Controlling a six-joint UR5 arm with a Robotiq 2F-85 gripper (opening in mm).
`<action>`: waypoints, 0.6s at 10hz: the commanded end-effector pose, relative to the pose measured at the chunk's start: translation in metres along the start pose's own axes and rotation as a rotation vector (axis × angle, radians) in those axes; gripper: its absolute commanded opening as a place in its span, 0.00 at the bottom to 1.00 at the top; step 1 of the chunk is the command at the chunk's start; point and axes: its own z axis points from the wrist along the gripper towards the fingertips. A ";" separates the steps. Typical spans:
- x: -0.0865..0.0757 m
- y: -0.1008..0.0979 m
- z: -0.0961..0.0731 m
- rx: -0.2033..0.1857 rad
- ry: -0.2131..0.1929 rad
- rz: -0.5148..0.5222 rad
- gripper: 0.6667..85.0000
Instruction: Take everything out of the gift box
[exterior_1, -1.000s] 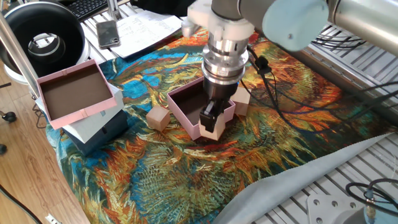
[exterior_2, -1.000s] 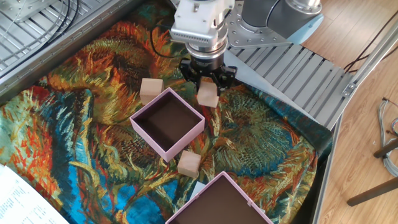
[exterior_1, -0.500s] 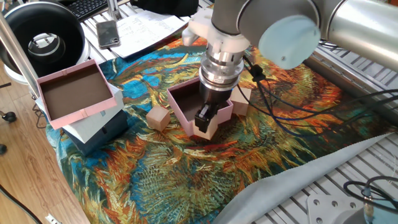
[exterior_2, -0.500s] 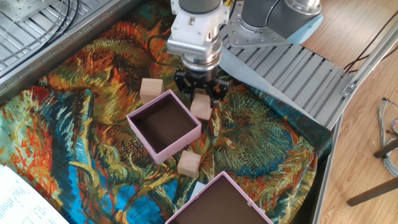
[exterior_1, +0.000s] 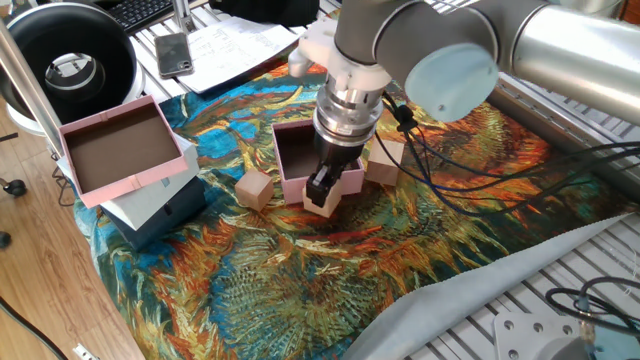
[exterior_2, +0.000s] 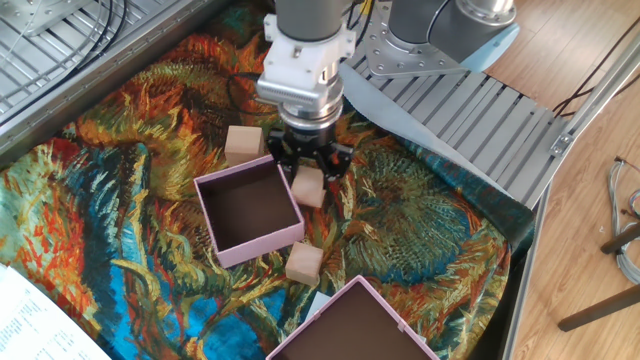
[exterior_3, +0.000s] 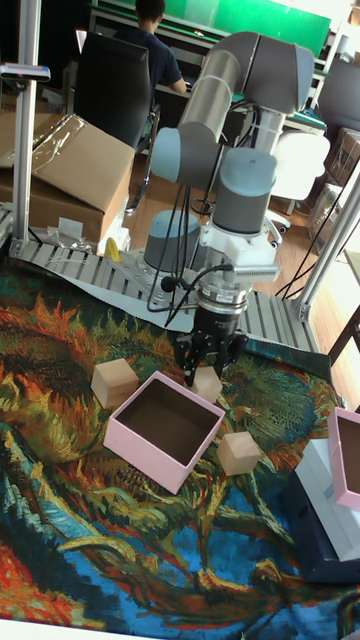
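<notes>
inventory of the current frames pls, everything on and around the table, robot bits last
gift box: 1, pale pink, brown inside, empty, mid-cloth
wooden cubes: 3, light tan; one behind the box, one in front, one in the gripper beside the box wall
tray: 1, pink, brown inside, on the white and navy box
cloth: 1, orange-blue print, covers the table
phone: 1, dark, on papers
gripper: 1, shut on a cube, outside the box
arm: 1, grey
</notes>
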 end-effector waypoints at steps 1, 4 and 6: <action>-0.004 -0.014 0.016 0.000 -0.023 -0.010 0.38; -0.005 -0.001 0.010 -0.030 -0.025 0.010 0.39; -0.008 -0.003 0.017 -0.015 -0.027 0.012 0.39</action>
